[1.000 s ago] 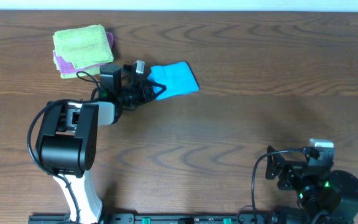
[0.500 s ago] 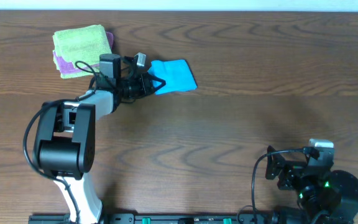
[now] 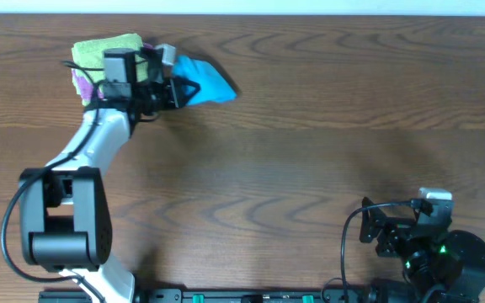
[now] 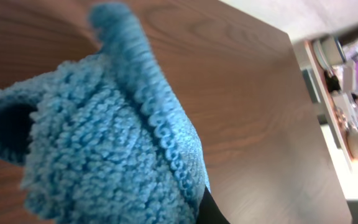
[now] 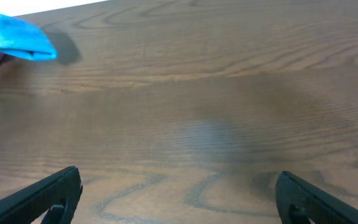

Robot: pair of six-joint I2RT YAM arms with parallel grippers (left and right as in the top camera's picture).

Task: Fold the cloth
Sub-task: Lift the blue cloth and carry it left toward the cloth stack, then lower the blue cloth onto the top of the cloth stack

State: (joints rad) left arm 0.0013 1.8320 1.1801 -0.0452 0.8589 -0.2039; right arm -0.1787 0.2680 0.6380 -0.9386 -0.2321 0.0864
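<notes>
Cloth [image 3: 207, 82], sky-blue terry, 1 item: bunched, its left end clamped in the closed left pincer [image 3: 181, 89], at the far-left part of the bench [image 3: 327, 126]. Just beside it: lime-green cloth [image 3: 99, 55] stacked on purple cloth [image 3: 80, 85]. Right pincer [image 5: 179, 183]: jaws spread wide over bare wood, near-right corner.

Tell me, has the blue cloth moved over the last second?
Yes. Held by the left gripper, the cloth has shifted left and up-frame in the overhead view, ending much nearer the stationary lime-green cloth.
</notes>
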